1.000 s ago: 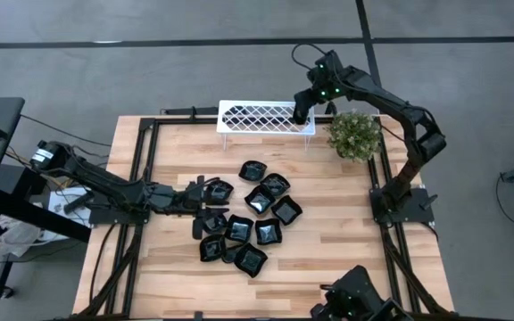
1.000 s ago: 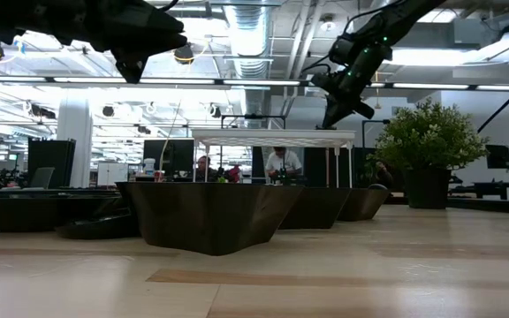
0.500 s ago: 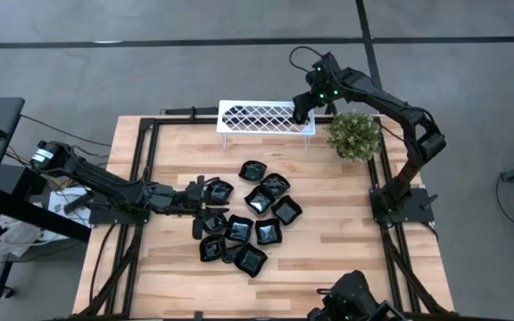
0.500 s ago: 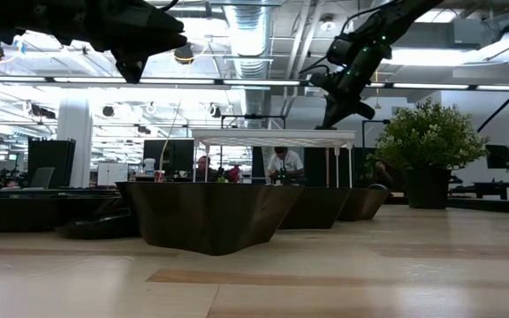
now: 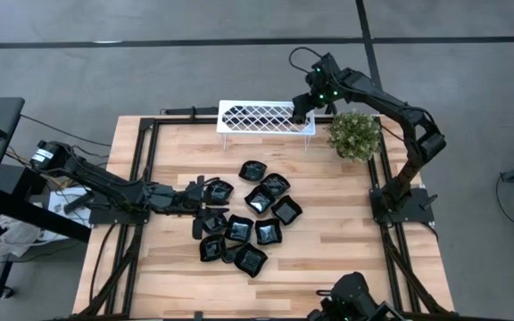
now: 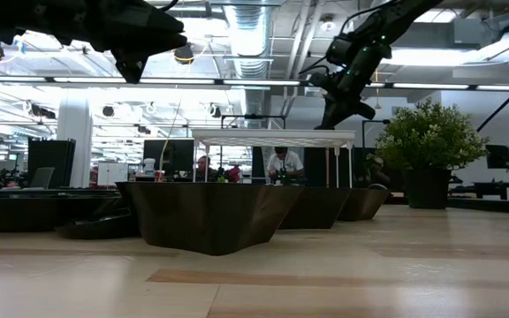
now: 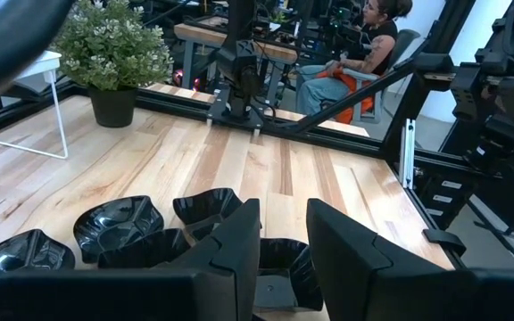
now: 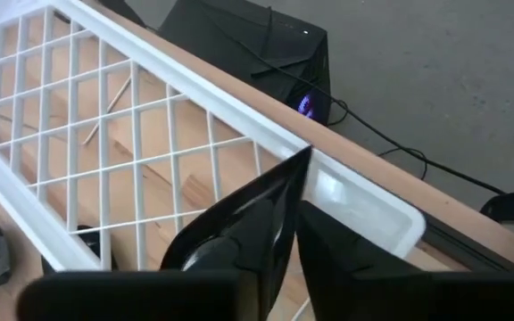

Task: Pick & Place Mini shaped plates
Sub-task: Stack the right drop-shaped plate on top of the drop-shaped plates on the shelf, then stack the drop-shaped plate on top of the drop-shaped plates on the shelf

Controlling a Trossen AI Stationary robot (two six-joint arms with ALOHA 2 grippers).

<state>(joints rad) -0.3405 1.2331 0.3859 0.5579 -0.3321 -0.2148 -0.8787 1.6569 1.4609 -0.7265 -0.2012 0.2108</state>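
Several glossy black mini plates (image 5: 255,218) sit clustered on the middle of the wooden table, each on its base, some overlapping; they also show in the left wrist view (image 7: 119,227). My left gripper (image 5: 203,194) (image 7: 284,234) hovers open at the cluster's left edge, above one plate (image 7: 279,267), touching nothing. My right gripper (image 5: 301,112) (image 8: 286,239) is over the right end of the white lattice tray (image 5: 266,118), starting to open on one black plate (image 8: 239,223). My right gripper still has the black plate between its two fingers, near the rim (image 8: 279,192). The fingers come from above, slanting down toward the tray. The plate is lifted clear and tilted, above the tray's right-end rim (image 8: 355,203).
A green potted plant (image 5: 355,134) stands close to the right of the tray and under the right arm. The tray stands on thin white legs (image 6: 334,168) at the table's far edge. Bare wood lies near and to the right of the cluster (image 5: 346,241).
My right gripper, still holding the plate, has edged slightly toward the table's left over the tray's right end. The left arm and the plates on the table have stayed where they were.
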